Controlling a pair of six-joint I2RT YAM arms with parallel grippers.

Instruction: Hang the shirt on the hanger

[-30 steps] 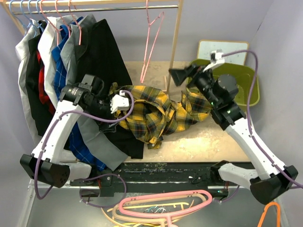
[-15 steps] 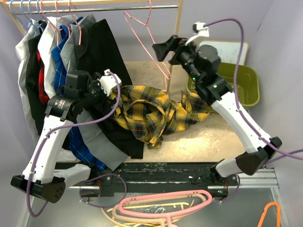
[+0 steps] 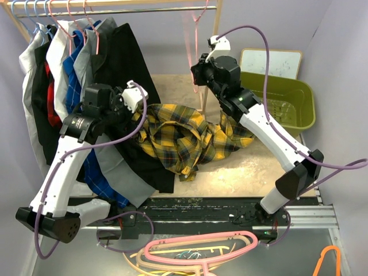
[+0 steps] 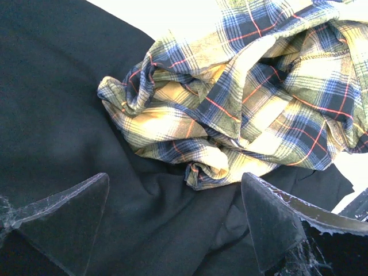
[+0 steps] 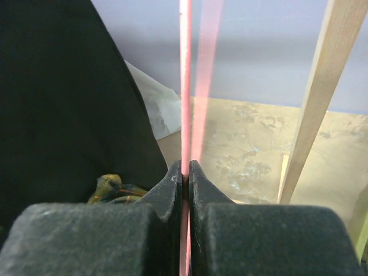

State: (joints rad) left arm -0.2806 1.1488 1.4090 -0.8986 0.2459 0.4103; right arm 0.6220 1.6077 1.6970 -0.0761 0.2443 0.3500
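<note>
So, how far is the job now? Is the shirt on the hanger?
Not yet. Done: the right gripper is shut on the hanger, which seems to hang from the rail. In hand: the open left gripper hovers near the crumpled shirt, not gripping it. Left: dress the hanger with the shirt.

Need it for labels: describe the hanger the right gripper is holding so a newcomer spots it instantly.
Find the wooden clothes rail across the back; at its right end, near the upright post, hangs a thin pink wire hanger, pinched by the right gripper. Unlike the pink hangers at the rail's left, it carries no garment.
</note>
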